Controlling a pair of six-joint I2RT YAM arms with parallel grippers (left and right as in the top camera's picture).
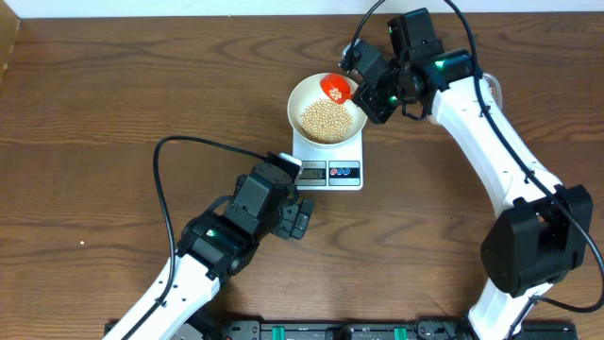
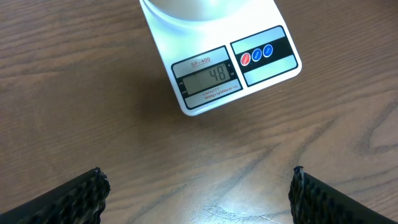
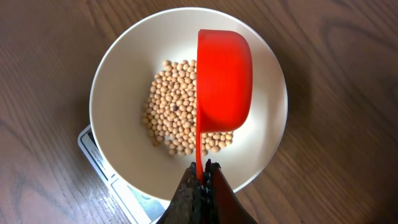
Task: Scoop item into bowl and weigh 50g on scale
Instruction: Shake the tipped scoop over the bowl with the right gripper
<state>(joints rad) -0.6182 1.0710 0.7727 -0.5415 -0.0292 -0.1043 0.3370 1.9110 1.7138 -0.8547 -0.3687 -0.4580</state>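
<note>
The white bowl (image 1: 304, 97) stands on the white scale (image 1: 330, 173) and holds a pile of tan beans (image 1: 327, 121). In the left wrist view the scale's display (image 2: 207, 78) reads 48. My right gripper (image 1: 366, 92) is shut on the handle of a red scoop (image 1: 335, 88), held tilted on its side over the bowl's far edge; a few beans show in it from overhead. In the right wrist view the scoop (image 3: 224, 78) hangs over the beans (image 3: 174, 115) in the bowl (image 3: 118, 81). My left gripper (image 2: 198, 193) is open and empty above the table in front of the scale.
The wooden table (image 1: 113, 104) runs out to the left and front. A black cable (image 1: 179, 151) loops over the table behind my left arm. The right arm reaches in from the right side.
</note>
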